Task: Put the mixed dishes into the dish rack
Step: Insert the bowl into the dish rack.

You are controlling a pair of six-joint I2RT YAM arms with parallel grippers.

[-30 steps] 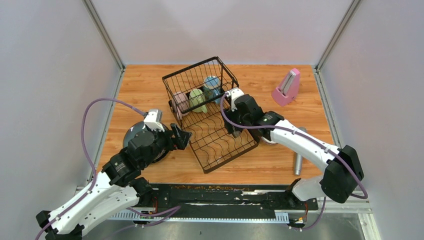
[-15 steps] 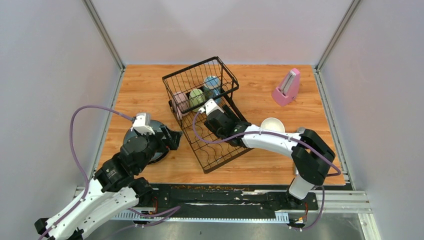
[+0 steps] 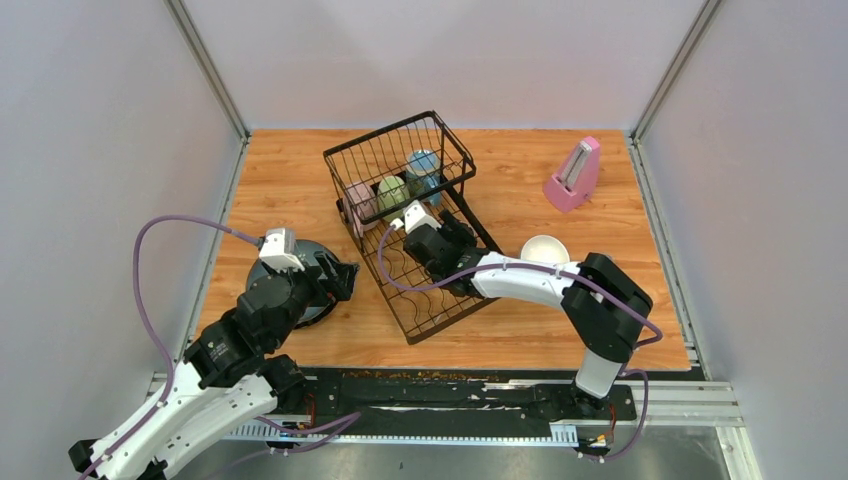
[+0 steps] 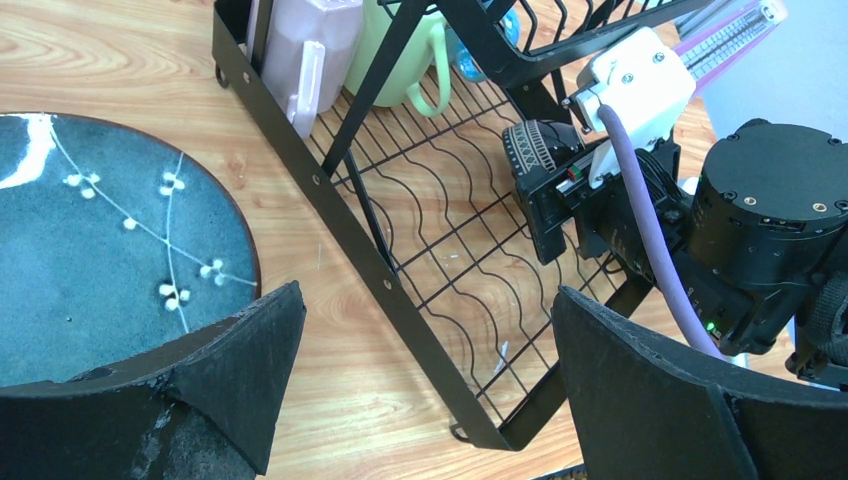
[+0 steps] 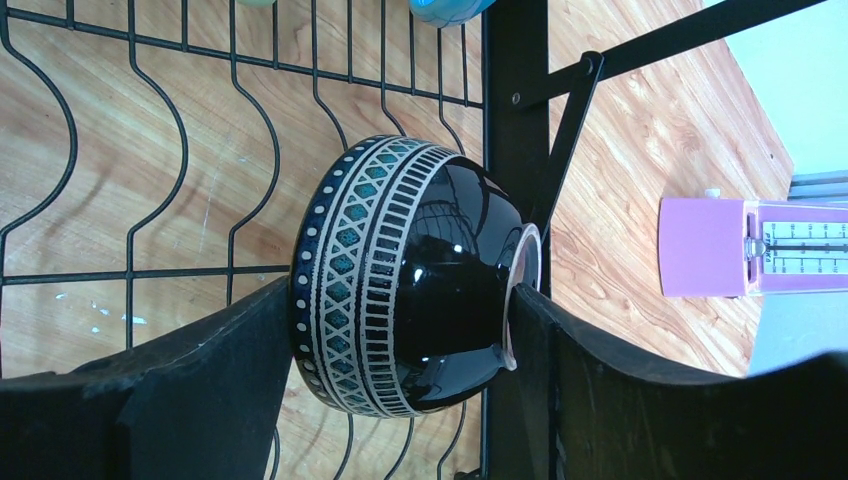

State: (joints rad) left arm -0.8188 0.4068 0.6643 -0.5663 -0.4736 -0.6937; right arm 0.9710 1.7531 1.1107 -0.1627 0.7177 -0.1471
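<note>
Right gripper (image 5: 402,300) apparently tight on patterned bowl (image 5: 420,250) over dish rack (image 4: 330,197); left gripper (image 4: 425,310) wide above plate (image 4: 120,250).

Expect bright, even light with soft shadows. Note glare spots on the dark bowl (image 5: 440,240) and, at 9 o'clock, the plate (image 4: 110,250).

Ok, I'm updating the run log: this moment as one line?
right gripper: grips patterned bowl at dish rack slots | left gripper: open, near blue plate
</note>
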